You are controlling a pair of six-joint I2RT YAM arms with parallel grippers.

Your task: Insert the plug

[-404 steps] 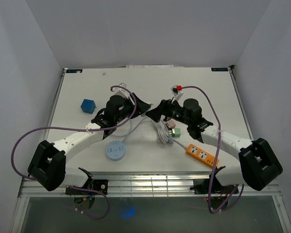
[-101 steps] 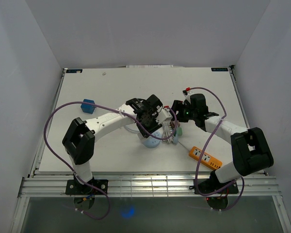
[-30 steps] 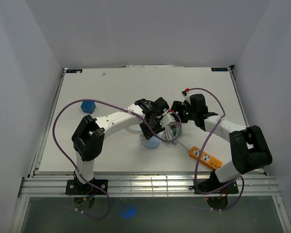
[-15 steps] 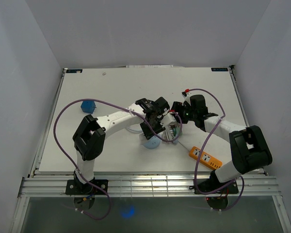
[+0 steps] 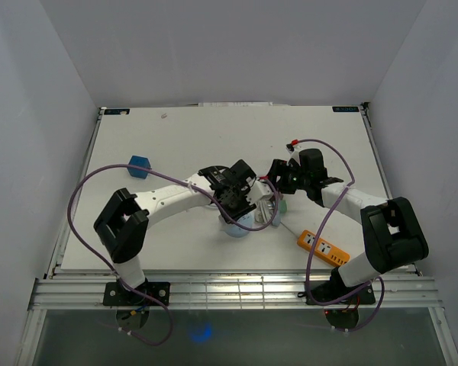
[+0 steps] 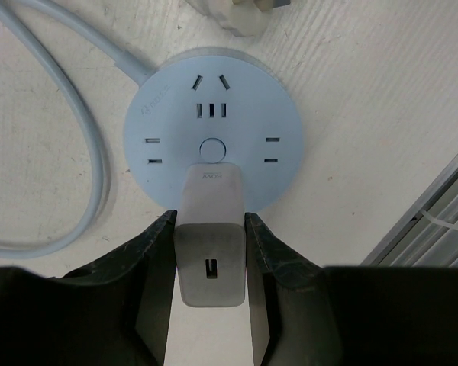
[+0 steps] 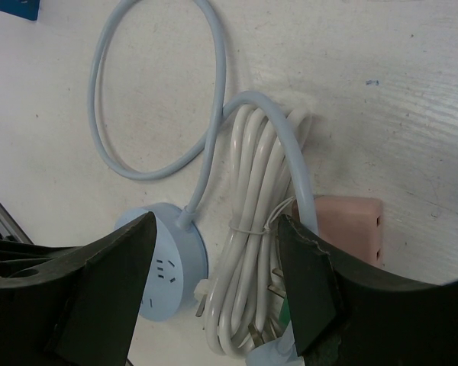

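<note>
Left gripper (image 6: 210, 225): jaws closed part-way on a white plug (image 6: 210, 263), one finger against each flat side. Plug's slotted end faces the wrist camera. Its far end lies over the near rim of the round blue socket (image 6: 214, 114), just below the socket's centre button. Cannot tell whether the prongs have entered.

Right gripper (image 7: 217, 221): jaws spread wide, nothing between them, hanging above the cables.

White table (image 5: 328, 137) carries everything. Both arms reach in toward its middle, grippers near each other.

Coiled white cable bundle (image 7: 248, 252), tied at its middle, lies just right of the socket.

Light blue cord (image 6: 91, 152) leaves the socket's side and runs off in a wide loop on the table.

Orange power strip (image 5: 323, 246) lies near the front edge, right of the socket, apart from it.

Pink block (image 7: 347, 221) touches the cable bundle's far side.

Blue cube (image 5: 139, 165) sits on the left of the table, well apart from the rest.
</note>
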